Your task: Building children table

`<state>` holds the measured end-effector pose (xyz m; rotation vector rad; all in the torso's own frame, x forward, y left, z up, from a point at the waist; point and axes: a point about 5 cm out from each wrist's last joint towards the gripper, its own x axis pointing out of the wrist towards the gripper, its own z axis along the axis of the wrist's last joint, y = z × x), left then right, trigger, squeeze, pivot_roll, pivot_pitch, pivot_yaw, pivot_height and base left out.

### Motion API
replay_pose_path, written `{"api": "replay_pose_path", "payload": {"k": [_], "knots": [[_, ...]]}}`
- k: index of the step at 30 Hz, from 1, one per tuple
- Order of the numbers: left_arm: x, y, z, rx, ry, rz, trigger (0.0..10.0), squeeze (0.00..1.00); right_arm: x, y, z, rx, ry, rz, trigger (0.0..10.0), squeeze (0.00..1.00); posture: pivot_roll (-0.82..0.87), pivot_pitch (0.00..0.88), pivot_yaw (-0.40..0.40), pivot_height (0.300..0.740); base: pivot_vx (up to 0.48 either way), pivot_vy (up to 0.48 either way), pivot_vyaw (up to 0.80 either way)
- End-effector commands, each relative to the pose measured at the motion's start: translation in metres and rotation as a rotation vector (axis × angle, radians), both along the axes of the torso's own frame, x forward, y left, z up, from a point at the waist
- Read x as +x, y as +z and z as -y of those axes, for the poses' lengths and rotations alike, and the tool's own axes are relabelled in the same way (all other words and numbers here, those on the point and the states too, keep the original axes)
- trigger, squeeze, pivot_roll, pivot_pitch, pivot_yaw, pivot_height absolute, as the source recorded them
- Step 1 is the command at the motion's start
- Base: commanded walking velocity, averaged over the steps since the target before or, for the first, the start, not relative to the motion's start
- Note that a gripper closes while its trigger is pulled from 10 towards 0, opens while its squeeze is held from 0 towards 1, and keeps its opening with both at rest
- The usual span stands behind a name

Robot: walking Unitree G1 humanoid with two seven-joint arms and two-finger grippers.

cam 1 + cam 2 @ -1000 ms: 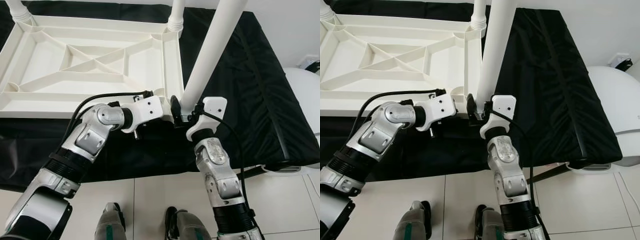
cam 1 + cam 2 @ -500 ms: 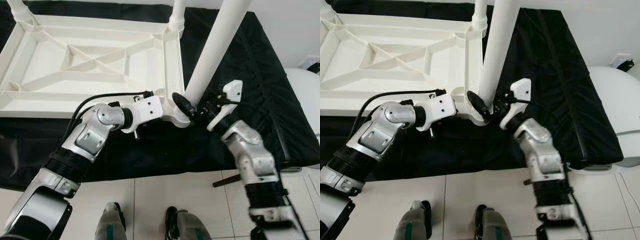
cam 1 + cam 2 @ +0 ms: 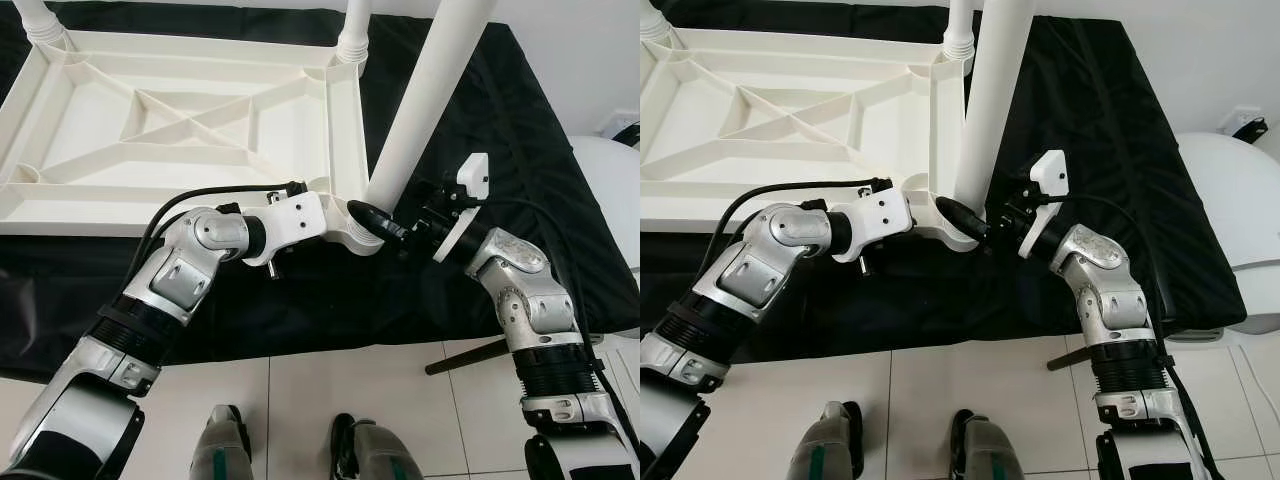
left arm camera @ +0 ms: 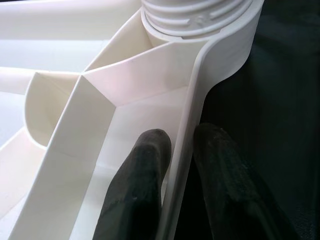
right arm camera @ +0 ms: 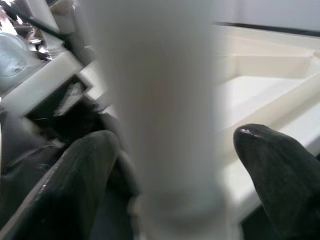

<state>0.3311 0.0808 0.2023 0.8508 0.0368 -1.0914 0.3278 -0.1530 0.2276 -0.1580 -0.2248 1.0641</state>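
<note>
light: bright, even | eye views: sharp | right wrist view: blurred close-up

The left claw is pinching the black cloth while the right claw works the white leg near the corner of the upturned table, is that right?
Not quite. The left claw pinches the rim of the upturned white table, not the black cloth; the left wrist view shows one finger on each side of that rim. The rest holds: the right claw is at the base of the white leg.
</note>
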Motion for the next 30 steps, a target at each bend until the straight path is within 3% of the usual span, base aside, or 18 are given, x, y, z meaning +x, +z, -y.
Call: {"api": "replay_pose_path", "payload": {"k": [1, 7, 8, 10, 14, 15, 30], "knots": [[-0.004, -0.004, 0.002, 0.025, -0.028, 0.002, 10.0, 0.0, 0.002, 0.003, 0.003, -0.013, 0.043, 0.029, 10.0, 0.0, 0.09, 0.215, -0.024, 0.74, 0.0, 0.0, 0.0], [-0.004, -0.004, 0.003, 0.028, -0.029, 0.004, 10.0, 0.0, 0.006, 0.01, 0.004, -0.021, 0.069, 0.058, 10.0, 0.0, 0.09, 0.209, -0.022, 0.74, 0.0, 0.0, 0.0], [-0.004, -0.004, 0.003, 0.028, -0.03, 0.004, 10.0, 0.0, 0.006, 0.011, 0.004, -0.022, 0.069, 0.063, 8.6, 0.0, 0.09, 0.209, -0.022, 0.74, 0.0, 0.0, 0.0], [-0.004, -0.004, 0.003, 0.028, -0.03, 0.004, 10.0, 0.0, 0.006, 0.013, 0.003, -0.023, 0.077, 0.073, 3.3, 0.0, 0.09, 0.207, -0.022, 0.74, 0.0, 0.0, 0.0], [-0.004, -0.004, 0.003, 0.029, -0.031, 0.004, 10.0, 0.0, 0.008, 0.013, 0.003, -0.026, 0.093, 0.082, 3.3, 0.0, 0.09, 0.206, -0.022, 0.74, 0.0, 0.0, 0.0], [-0.004, -0.004, 0.003, 0.029, -0.031, 0.003, 10.0, 0.0, 0.008, 0.014, 0.003, -0.027, 0.102, 0.085, 0.0, 0.0, 0.09, 0.206, -0.021, 0.74, 0.0, 0.0, 0.0], [-0.004, -0.003, 0.002, 0.027, -0.027, 0.002, 10.0, 0.0, 0.005, 0.014, 0.002, 0.003, 0.104, 0.082, 0.0, 0.0, 0.09, 0.214, -0.023, 0.74, 0.0, 0.0, 0.0]]}}
